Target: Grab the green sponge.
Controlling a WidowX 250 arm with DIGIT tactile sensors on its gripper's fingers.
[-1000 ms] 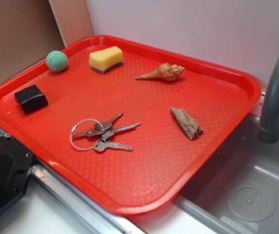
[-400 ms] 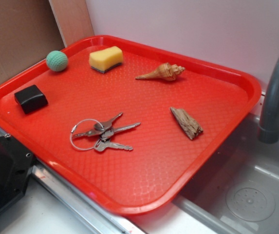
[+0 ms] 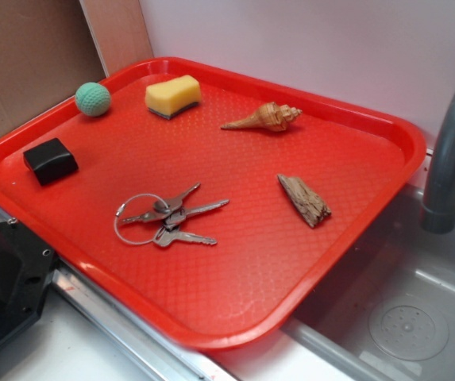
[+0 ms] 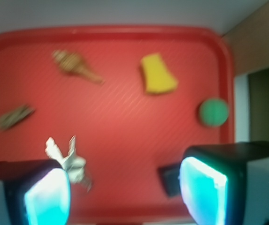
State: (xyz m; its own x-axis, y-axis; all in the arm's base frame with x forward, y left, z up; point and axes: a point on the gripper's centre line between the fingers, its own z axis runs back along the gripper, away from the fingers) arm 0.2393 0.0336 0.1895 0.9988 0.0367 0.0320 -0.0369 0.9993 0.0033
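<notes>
Change: nothing on the tray (image 3: 386, 127) has shifted since a second ago.
Sponge: your green sponge (image 3: 173, 96) lies at the tray's far edge, near the teal ball (image 3: 93, 99).
Pincer: the pincer (image 4: 125, 192) hangs released, well short of it.
Risk: blur could steer you onto the ball.
Views: only the wrist shows the pincer; the exterior shows the sponge's dark underlayer.
</notes>
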